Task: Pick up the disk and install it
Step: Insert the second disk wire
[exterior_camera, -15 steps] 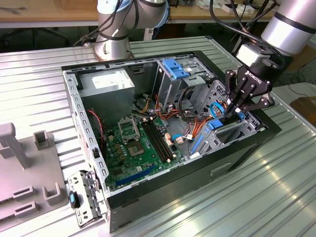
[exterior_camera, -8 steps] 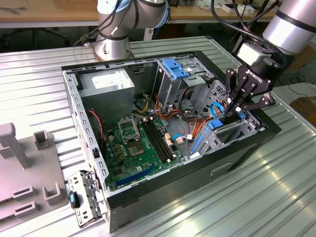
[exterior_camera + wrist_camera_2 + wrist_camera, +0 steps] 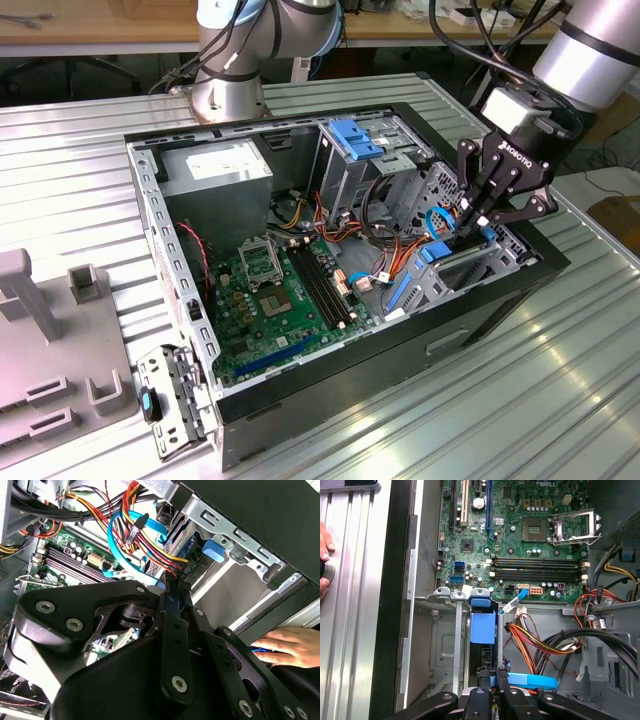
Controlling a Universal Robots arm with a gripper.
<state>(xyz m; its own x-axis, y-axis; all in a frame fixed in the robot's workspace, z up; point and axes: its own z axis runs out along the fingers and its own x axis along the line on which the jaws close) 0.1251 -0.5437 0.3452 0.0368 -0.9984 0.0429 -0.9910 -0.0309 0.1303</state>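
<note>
The disk [image 3: 445,262] stands on edge in the drive bay at the front corner of the open computer case [image 3: 160,250], on the exterior view's right. Its blue side rail [image 3: 483,627] faces up between the bay's metal walls. My gripper [image 3: 468,228] hangs right above the disk's far end with its fingers drawn together. In both wrist views the fingertips [image 3: 490,676] are closed at the rail's end, next to a blue flat cable [image 3: 530,681]. The tips hold something thin, but from these views I cannot tell whether it is the rail. The disk's label is hidden.
A fixed metal drive cage with a blue top [image 3: 355,140] and a grey power-supply box [image 3: 215,165] fill the case's back. Bundled cables [image 3: 385,235] cross beside the bay, above the motherboard [image 3: 280,290]. A person's hand [image 3: 287,647] rests outside the case wall. Grey fixtures [image 3: 40,330] stand on the exterior view's left.
</note>
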